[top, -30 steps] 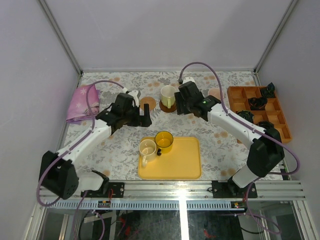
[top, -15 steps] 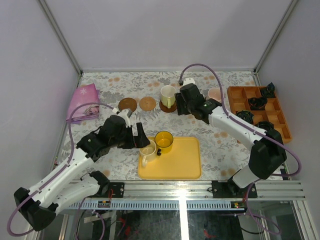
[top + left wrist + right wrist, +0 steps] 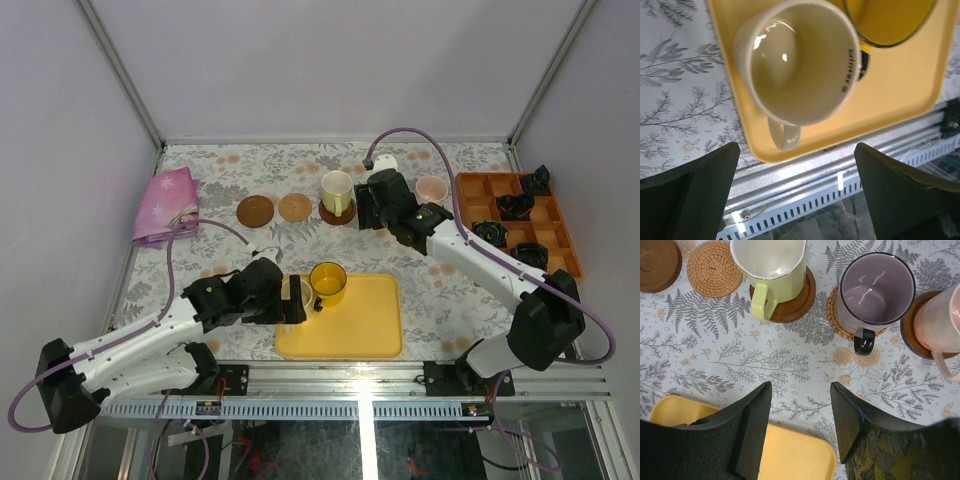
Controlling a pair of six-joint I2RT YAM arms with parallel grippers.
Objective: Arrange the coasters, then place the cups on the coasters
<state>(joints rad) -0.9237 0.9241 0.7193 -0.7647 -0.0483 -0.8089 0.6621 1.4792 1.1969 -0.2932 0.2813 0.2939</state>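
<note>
1. While its jaws are standing wide apart and empty, the left gripper (image 3: 796,150) is hovering over the cream cup (image 3: 795,65) at the yellow tray's (image 3: 910,90) left side.
2. Pinching the wall beside the handle is looking safest, sparing the neighbouring yellow cup (image 3: 890,15).

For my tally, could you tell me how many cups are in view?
5: the yellow cup and cream cup stand on the yellow tray; the green cup, purple cup and pink cup each sit on a coaster farther back.
</note>
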